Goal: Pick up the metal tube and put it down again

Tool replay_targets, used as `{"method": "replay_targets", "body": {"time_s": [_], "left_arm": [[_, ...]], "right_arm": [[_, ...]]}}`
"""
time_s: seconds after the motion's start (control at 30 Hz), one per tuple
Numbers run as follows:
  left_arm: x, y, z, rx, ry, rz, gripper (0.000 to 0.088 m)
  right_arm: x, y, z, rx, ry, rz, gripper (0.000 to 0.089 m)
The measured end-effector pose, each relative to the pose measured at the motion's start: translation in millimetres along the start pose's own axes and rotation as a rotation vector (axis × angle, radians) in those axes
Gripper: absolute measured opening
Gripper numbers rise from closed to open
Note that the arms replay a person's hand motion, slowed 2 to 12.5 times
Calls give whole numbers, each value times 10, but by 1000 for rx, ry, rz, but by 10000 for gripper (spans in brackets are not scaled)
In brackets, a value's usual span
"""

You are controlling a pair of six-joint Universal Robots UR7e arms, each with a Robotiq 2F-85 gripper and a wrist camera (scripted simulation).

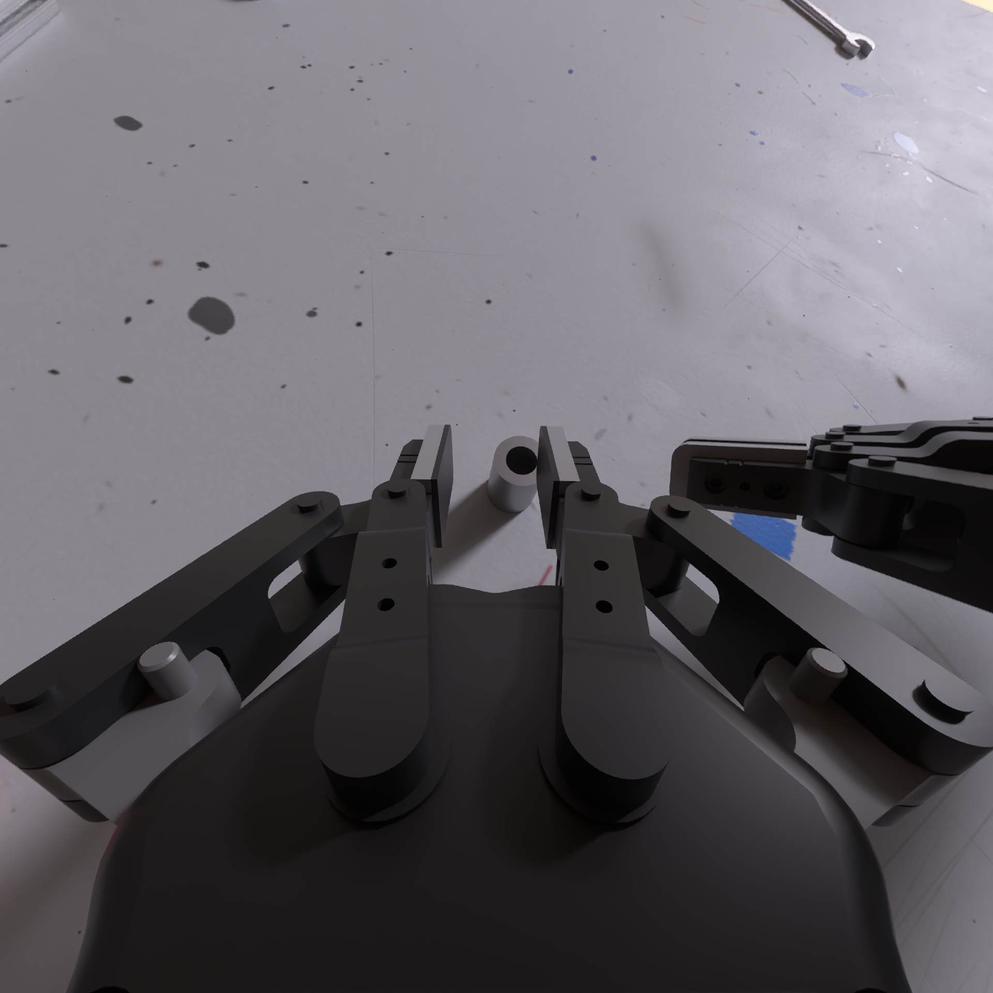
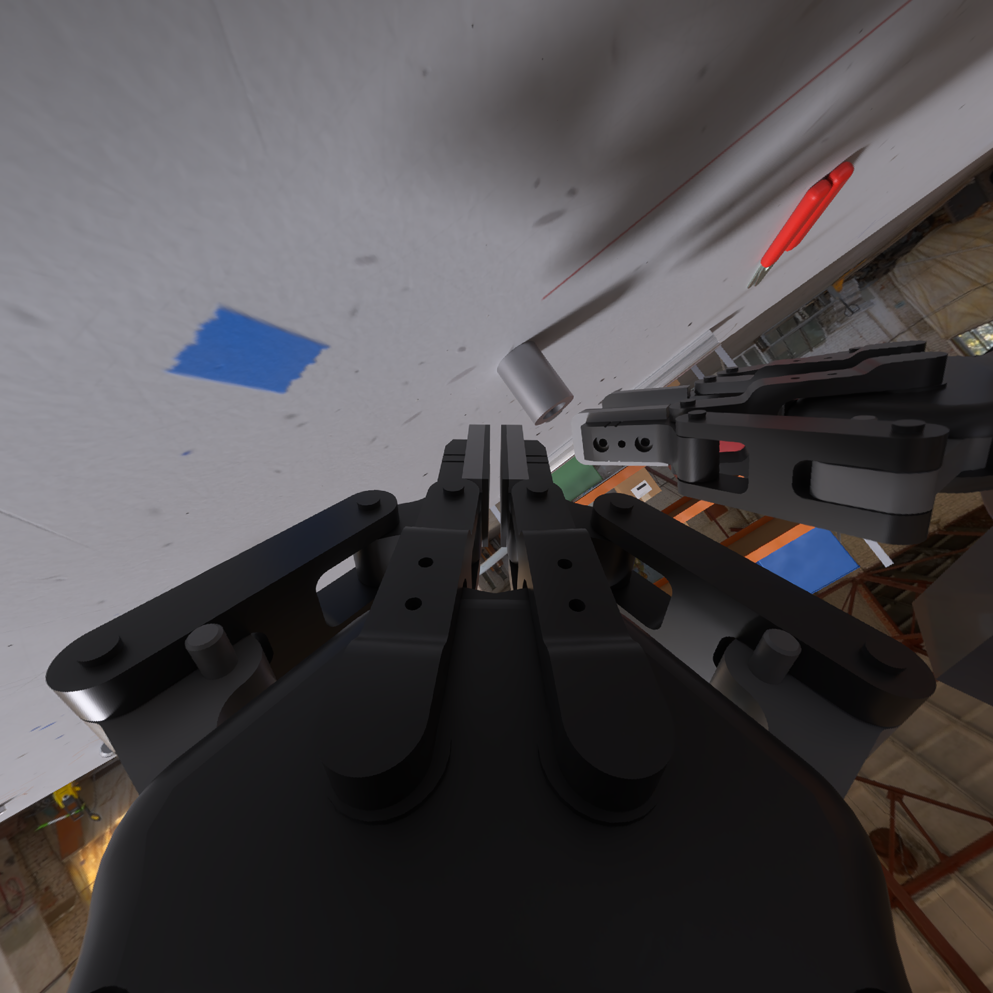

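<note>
The metal tube (image 1: pixel 510 481) is a short grey cylinder standing upright on the grey table, open end up. My left gripper (image 1: pixel 494 448) is open and hovers just over it, with the tube seen between the two fingertips, nearer the right pad (image 1: pixel 551 473). The right wrist view shows the tube (image 2: pixel 532 384) on the table, with the left gripper's (image 2: pixel 585 443) fingertips just off its top end. My right gripper (image 2: pixel 495 435) is shut on nothing and stays in the air beside the tube. It also shows in the left wrist view (image 1: pixel 685 475), right of the tube.
A blue patch (image 2: pixel 247 349) marks the table near the tube, also in the left wrist view (image 1: pixel 765 537). A metal wrench (image 1: pixel 851 43) lies far off. A red-handled tool (image 2: pixel 803 217) lies near the table edge (image 2: pixel 698 344). Paint spots dot the table.
</note>
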State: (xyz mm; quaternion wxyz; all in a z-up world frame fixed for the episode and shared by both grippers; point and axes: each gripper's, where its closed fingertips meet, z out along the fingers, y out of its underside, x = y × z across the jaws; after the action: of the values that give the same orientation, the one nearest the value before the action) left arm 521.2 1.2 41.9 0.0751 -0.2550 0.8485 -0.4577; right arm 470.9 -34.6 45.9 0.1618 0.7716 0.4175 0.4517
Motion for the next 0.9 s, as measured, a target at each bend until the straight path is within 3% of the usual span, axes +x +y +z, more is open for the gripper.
{"method": "replay_targets", "body": {"time_s": [0.63,0.9], "left_arm": [[-36,101,-57,23,35,24,398],[-12,185,-88,18,41,2,421]], "right_arm": [[56,163,-61,29,61,50,35],[121,248,-178,110,122,99,35]]}}
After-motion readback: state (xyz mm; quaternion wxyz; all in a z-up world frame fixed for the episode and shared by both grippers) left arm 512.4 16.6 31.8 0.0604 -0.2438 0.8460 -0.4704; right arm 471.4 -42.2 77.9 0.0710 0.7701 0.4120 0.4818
